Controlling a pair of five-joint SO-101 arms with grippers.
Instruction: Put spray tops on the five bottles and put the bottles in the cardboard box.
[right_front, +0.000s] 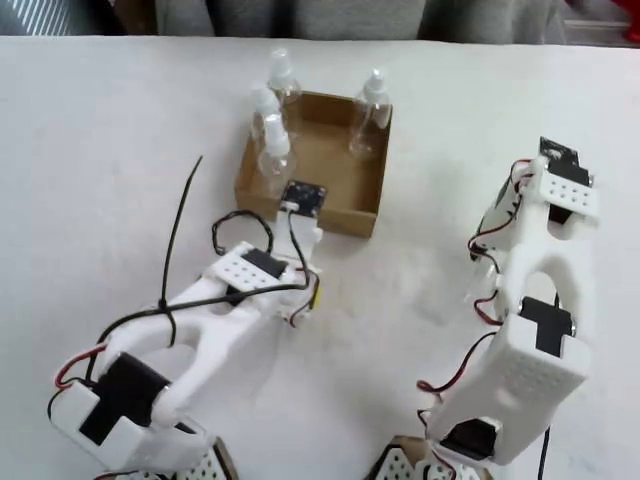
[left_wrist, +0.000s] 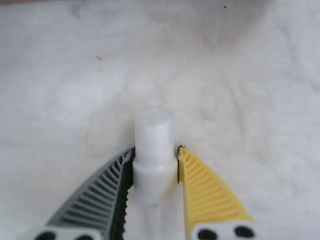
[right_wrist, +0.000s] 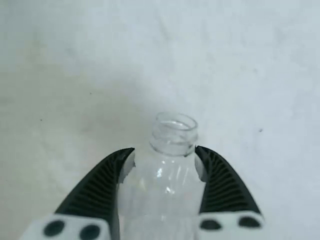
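- Just in front of the cardboard box (right_front: 350, 218), the left gripper (left_wrist: 156, 152) pinches a white spray top (left_wrist: 152, 135).
- The right gripper (right_wrist: 164, 151) clamps an uncapped clear bottle (right_wrist: 167, 185) below its neck.
- Capped bottles (right_front: 372, 110) stand in the box.

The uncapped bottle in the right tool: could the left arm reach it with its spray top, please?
Probably yes: the left tool grips the spray top, the right tool holds the bottle, and bare table lies between the arms.

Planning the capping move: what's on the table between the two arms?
Nothing: the high view shows bare table between the left arm and right arm.
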